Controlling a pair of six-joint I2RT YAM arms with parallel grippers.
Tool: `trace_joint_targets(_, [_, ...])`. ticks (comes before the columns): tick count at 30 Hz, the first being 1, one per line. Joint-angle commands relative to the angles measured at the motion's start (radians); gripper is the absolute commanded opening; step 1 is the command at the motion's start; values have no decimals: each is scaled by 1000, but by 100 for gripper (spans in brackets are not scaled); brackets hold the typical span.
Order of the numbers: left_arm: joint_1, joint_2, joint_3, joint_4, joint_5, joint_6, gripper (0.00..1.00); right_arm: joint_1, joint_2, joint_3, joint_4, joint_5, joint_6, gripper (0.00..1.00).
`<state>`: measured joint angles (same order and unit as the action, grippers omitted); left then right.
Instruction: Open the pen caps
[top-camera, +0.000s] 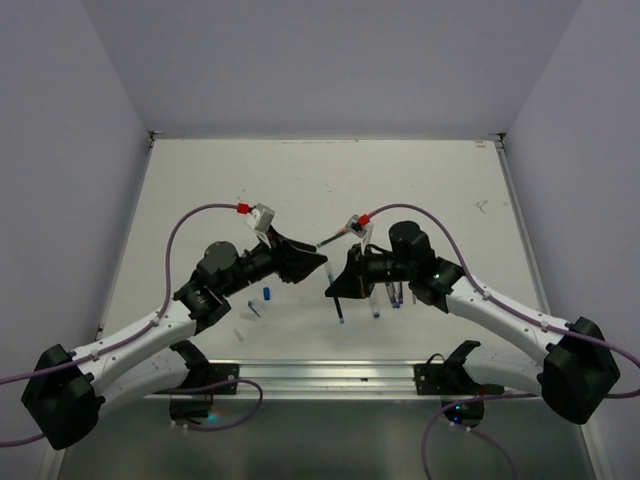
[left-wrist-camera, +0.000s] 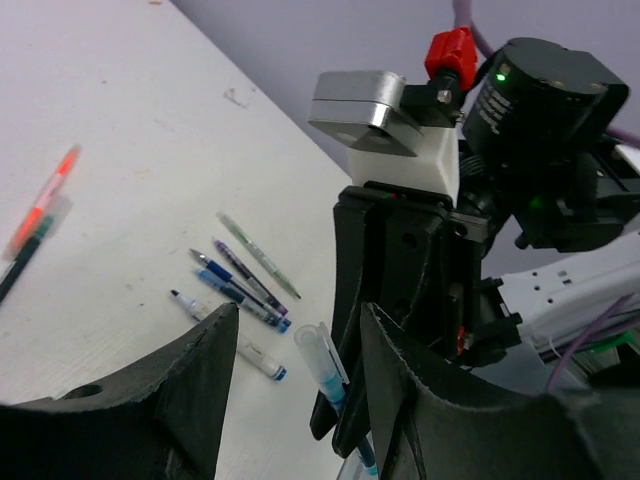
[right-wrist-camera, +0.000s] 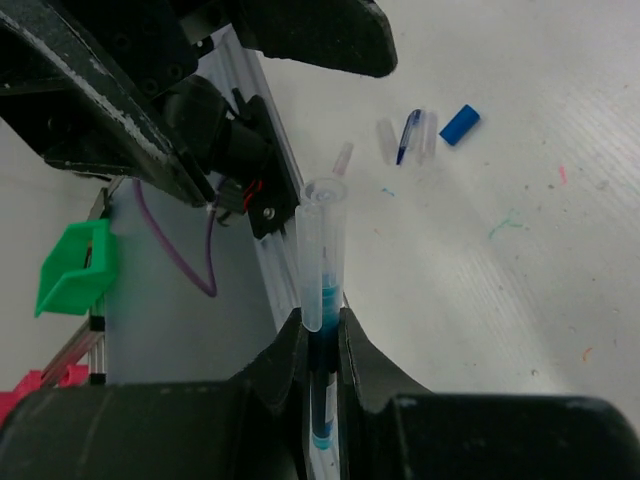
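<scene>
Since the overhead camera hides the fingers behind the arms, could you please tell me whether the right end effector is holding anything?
Observer: Yes, the right wrist view shows the right end effector shut on a clear pen with blue ink inside.
Operator: Thank you; and how does the other one stand?
Observer: In the left wrist view the left end effector is open, and that pen shows in the gap between its fingers.
Operator: Is any pen lying apart from the others?
Observer: Yes, the left wrist view shows an orange-red pen lying on the table, well away from the blue pens.
</scene>
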<state>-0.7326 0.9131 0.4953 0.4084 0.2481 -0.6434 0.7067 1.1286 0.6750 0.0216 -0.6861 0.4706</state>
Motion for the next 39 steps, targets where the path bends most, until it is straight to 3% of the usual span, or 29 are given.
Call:
trace_joint_targets(1, [6,24,-29,206,184,2,54,2,-36,-17,80,-121,-6,0])
trace_joint_targets(20, [6,81,-101,388,303,-105,38,2,7,-15,247,-162,92,0])
trace_joint_targets(23, [6,89,-98,392,307,-108,27,2,8,-15,245,-162,99,0])
trace_joint_targets(24, [6,87,-93,376,298,-108,10,2,10,-17,238,-159,94,0])
trace_joint_targets(25, [6,92,-87,359,289,-110,1,0,10,-17,230,-147,88,0])
trace_joint_targets(28, [6,104,-43,238,197,-122,0,2,13,-20,184,-110,63,0])
trace_joint_targets(32, [6,133,57,-11,-28,-179,0,14,22,0,28,71,-16,0])
trace_joint_targets(39, [-1,205,157,-166,-372,-274,0,88,74,32,-118,350,-64,0])
